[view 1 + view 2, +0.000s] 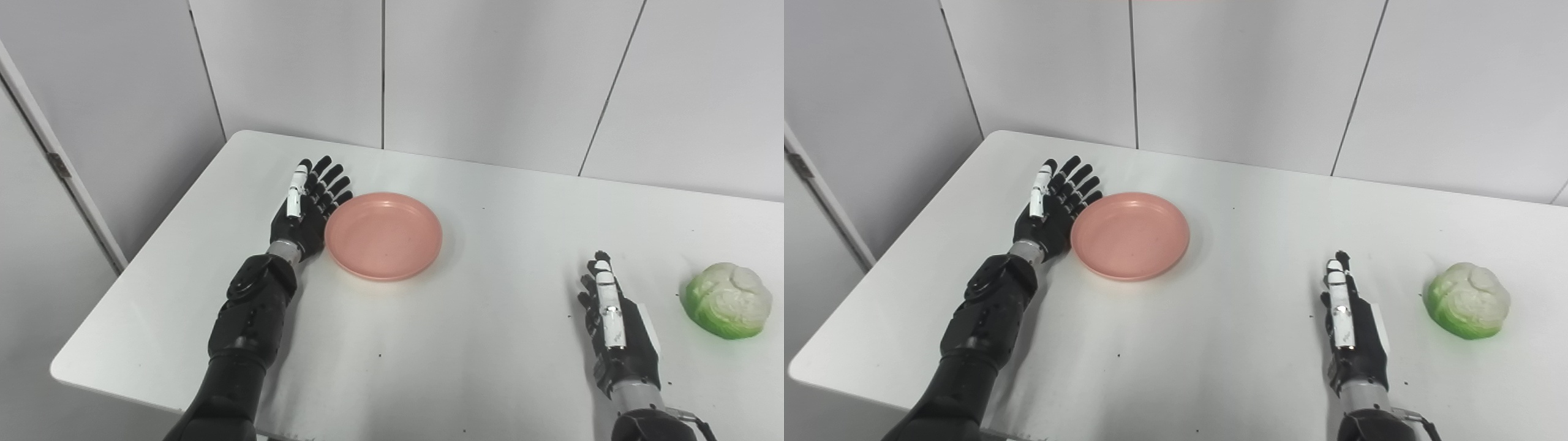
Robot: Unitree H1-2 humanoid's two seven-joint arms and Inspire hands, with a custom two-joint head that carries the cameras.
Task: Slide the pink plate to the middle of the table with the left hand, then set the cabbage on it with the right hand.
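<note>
A round pink plate lies on the white table, left of its middle. My left hand stands on edge with its fingers straight and apart, its palm against the plate's left rim. A green and white cabbage sits near the table's right edge. Left of the cabbage, a short gap away, my right hand rests open with its fingers stretched forward and nothing in it.
Grey wall panels stand right behind the table's far edge. The table's left edge and rounded front-left corner lie close to my left arm. Small dark specks dot the tabletop.
</note>
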